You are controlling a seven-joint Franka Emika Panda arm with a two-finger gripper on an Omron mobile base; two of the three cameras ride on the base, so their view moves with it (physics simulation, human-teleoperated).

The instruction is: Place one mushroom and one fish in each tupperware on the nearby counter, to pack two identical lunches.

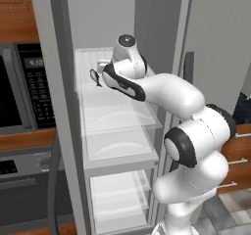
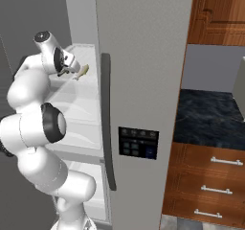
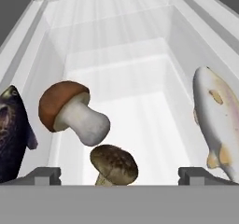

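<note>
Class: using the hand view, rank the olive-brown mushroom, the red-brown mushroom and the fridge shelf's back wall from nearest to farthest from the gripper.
1. Olive-brown mushroom, low between the open gripper tips.
2. Red-brown mushroom, just beyond, towards the left.
3. Back wall of the shelf, far at the top.

The fridge [image 1: 68,131] stands open, with an oven [image 1: 19,97] to its left and the counter [image 2: 210,119] to its right, past the fridge door [image 2: 143,80]. Drawers [image 2: 210,186] sit under the counter.

On a fridge shelf [image 3: 121,78] lie four things in a row. In the hand view, one fish [image 3: 11,134] is far left and the other fish [image 3: 217,120] is far right. Between them lie two mushrooms: one mushroom [image 3: 72,113] is farther in, the other mushroom [image 3: 114,164] is just in front of it, nearest the claw [image 3: 121,174].
</note>
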